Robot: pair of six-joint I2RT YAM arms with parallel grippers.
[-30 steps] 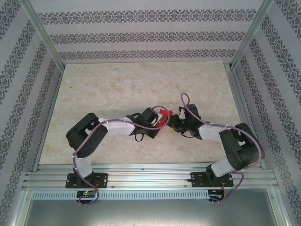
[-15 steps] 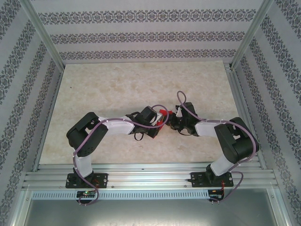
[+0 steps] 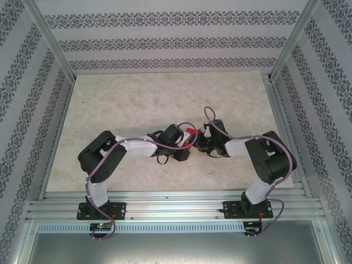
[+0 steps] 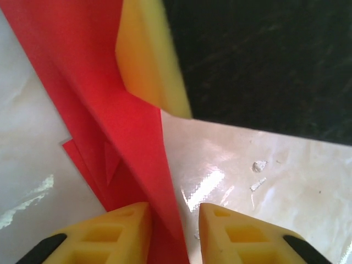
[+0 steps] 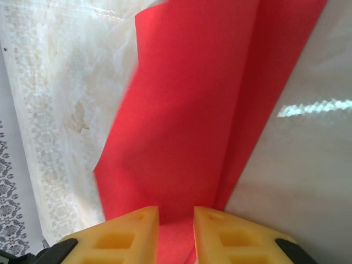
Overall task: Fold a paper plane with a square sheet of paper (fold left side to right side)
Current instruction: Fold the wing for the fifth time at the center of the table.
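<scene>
Pale marble tabletop (image 3: 137,104); thin bright red folded paper sheet (image 3: 190,133) mostly hidden between grippers. I see left gripper (image 4: 173,231) jaws narrowly apart around it, right gripper (image 5: 176,234) pinching it.

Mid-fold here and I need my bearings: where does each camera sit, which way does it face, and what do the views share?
Top external: above and behind the bases, looking down at the table; both arms meet mid-table, left claw, right claw.
Left wrist: on the left arm, looking along its yellow fingers at the red paper passing between them.
Right wrist: on the right arm, looking past its fingers at the same sheet.
Shared: the red paper appears in all three views.
</scene>
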